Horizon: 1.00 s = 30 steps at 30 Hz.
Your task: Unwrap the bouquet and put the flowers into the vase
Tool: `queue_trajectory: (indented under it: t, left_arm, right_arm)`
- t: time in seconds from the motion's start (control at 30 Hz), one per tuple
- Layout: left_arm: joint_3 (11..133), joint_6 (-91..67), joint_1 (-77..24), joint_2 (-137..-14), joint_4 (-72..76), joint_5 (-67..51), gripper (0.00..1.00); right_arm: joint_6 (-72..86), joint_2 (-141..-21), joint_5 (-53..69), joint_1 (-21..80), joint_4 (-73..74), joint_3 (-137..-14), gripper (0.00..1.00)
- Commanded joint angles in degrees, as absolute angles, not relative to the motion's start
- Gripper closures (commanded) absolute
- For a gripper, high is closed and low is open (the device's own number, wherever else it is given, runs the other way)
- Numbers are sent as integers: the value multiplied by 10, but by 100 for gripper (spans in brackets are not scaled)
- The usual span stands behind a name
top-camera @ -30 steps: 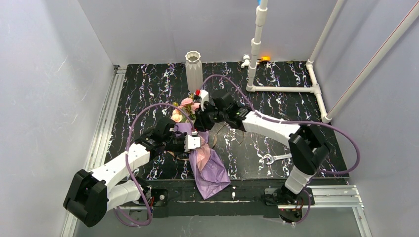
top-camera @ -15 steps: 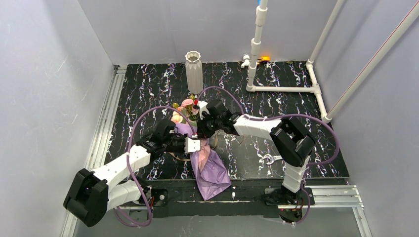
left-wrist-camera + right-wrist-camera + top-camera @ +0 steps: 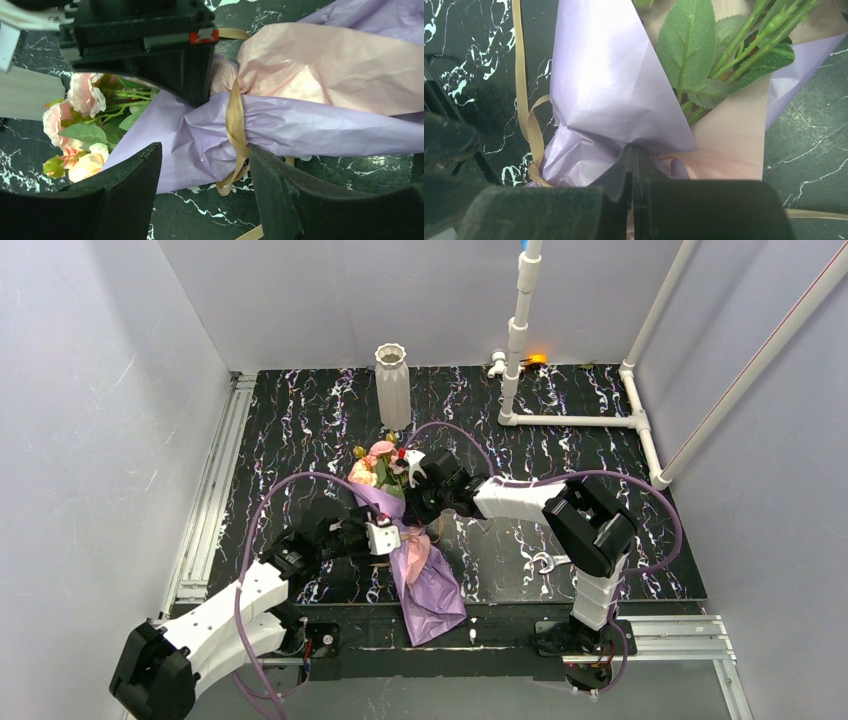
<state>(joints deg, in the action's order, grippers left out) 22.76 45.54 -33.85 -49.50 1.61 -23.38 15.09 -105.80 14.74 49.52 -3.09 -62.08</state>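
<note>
The bouquet (image 3: 425, 585) lies on the black marbled table, its purple and pink paper tail pointing toward the near edge. Its flowers (image 3: 378, 455), pink and peach roses, point at the vase (image 3: 392, 390), which stands upright at the back. My left gripper (image 3: 202, 160) is open just short of the wrap, level with the tan ribbon (image 3: 234, 120) knotted round the purple paper; nothing lies between its fingers. My right gripper (image 3: 633, 150) is shut on a fold of purple paper (image 3: 599, 90) below the green stems and leaves (image 3: 724, 55).
White plastic pipes (image 3: 570, 420) run along the back right of the table and up the wall. A metal rail (image 3: 205, 510) borders the left side. A small metal tool (image 3: 548, 562) lies near the right arm. A loose ribbon end (image 3: 521, 100) trails over the table.
My left gripper has opened and pulled back toward the near left. My right gripper has come down onto the bouquet and closed on the paper. The bouquet has shifted slightly.
</note>
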Motion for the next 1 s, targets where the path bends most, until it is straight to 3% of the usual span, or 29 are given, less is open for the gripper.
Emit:
queue_trajectory:
  t: [0.0, 0.3, 0.5, 0.67, 0.83, 0.97]
  left_arm:
    - [214, 426, -378, -481, 33, -176, 36]
    - [216, 422, -441, -587, 127, -96, 37]
    - [207, 468, -469, -669, 230, 0, 44]
    - [212, 513, -473, -658, 268, 60, 50]
    - [214, 570, -473, -604, 264, 96, 66]
    - [232, 560, -473, -581, 240, 129, 70]
  right_arm:
    - [163, -1086, 107, 491, -1, -633, 99]
    - [170, -1086, 112, 491, -1, -638, 99]
    - [161, -1089, 117, 491, 22, -636, 99]
    - [132, -1088, 96, 492, 39, -621, 99]
    - [110, -1083, 87, 492, 53, -606, 99]
    - [95, -1081, 79, 492, 67, -600, 99]
